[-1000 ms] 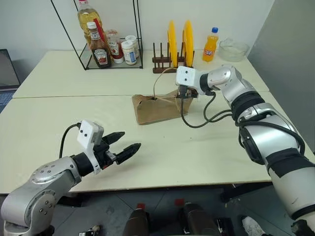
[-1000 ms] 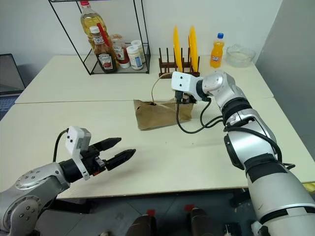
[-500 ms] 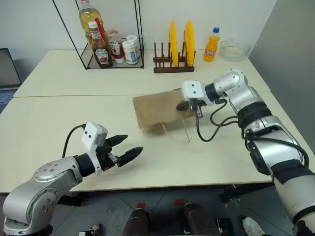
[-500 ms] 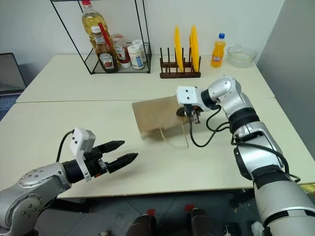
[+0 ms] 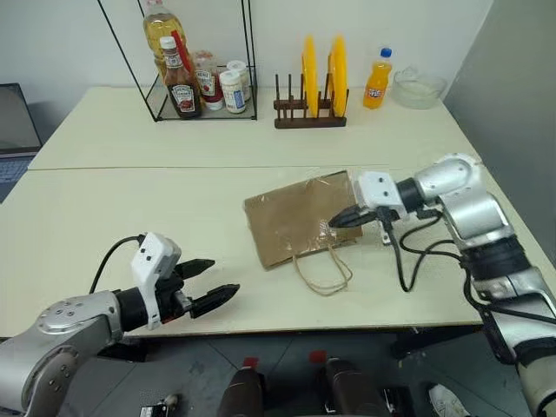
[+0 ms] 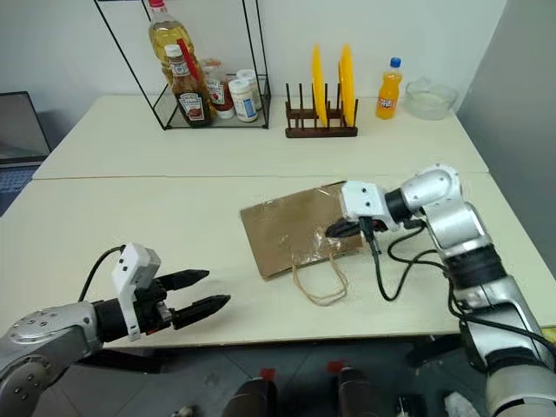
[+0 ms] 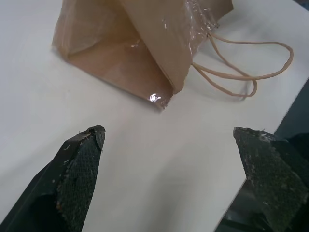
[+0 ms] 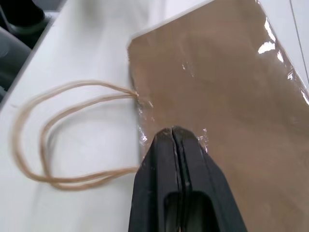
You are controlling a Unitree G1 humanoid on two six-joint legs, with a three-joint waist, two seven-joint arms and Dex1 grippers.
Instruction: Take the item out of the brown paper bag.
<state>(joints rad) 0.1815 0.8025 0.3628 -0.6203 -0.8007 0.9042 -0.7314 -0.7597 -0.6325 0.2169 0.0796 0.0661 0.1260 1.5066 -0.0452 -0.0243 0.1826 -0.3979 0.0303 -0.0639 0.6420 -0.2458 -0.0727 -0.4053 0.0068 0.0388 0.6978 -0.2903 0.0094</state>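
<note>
The brown paper bag (image 5: 295, 217) lies flat on the pale table (image 5: 130, 208), its two looped string handles (image 5: 323, 274) trailing toward the front edge. My right gripper (image 5: 337, 221) is shut but empty, just over the bag near its taped mouth rim; the right wrist view shows its fingers (image 8: 164, 159) pressed together at that edge. My left gripper (image 5: 224, 276) hovers open and holds nothing, low over the table's front left, well apart from the bag (image 7: 140, 43). The item is hidden.
At the back stand a wire rack (image 5: 187, 65) with sauce and oil bottles, a wooden rack with two yellow plates (image 5: 320, 78), an orange soda bottle (image 5: 375, 78) and a glass bowl (image 5: 419, 87). A black cable (image 5: 408, 261) loops beside the right arm.
The right gripper has closed, empty, and the bag has moved toward the front of the table, where it now lies flat with its handles out. The left arm drew back slightly.
</note>
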